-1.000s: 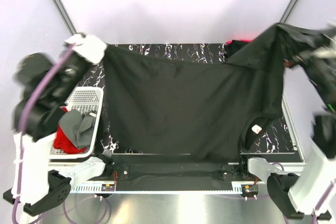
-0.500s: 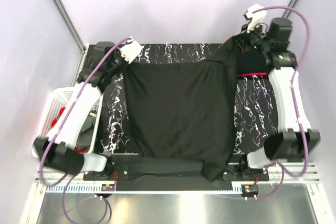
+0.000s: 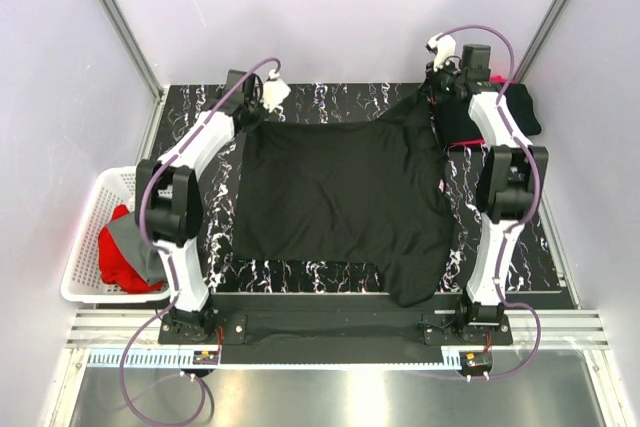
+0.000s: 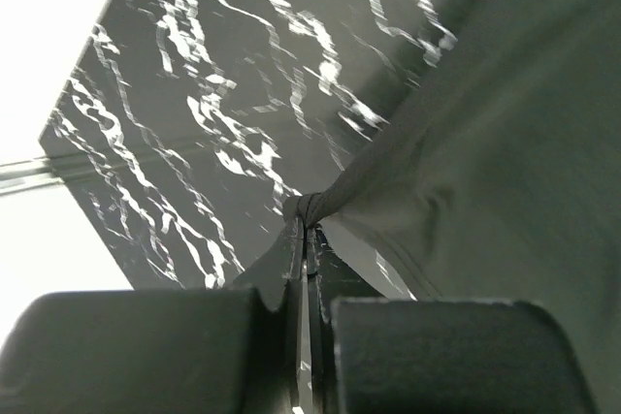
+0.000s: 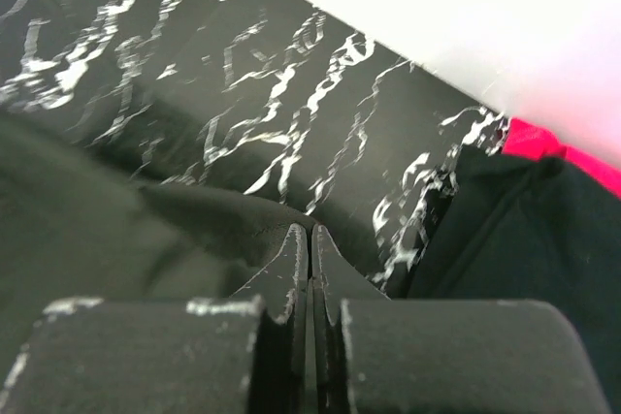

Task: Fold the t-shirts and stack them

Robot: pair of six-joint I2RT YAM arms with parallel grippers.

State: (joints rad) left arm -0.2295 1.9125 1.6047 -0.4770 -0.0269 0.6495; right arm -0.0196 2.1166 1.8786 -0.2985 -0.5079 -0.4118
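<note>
Top external view: black t-shirt (image 3: 340, 197) spread nearly flat on the marbled worktop (image 3: 330, 102), filling the centre of the frame, one sleeve reaching toward the near edge at lower right. Upper left corner of the cloth pinched in the left tool (image 3: 249, 119), upper right corner in the right tool (image 3: 433, 99), both corners drawn into small peaks. Folded dark shirt (image 3: 518, 112) at upper right, just beside the right tool. White slatted basket (image 3: 80, 247) at the left edge of the frame, beside the worktop, holding a red shirt (image 3: 112, 259) and a grey shirt (image 3: 140, 247).

Left wrist view: left tool (image 4: 303, 230) clamped on a bunched fold of the black t-shirt, fingers pressed together, cloth fanning out toward the right of the frame.

Right wrist view: right tool (image 5: 310, 235) likewise closed, black cloth gathered at its tips. Folded dark shirt at lower right, with a strip of red cloth (image 5: 572, 157) behind it, possibly another shirt.
</note>
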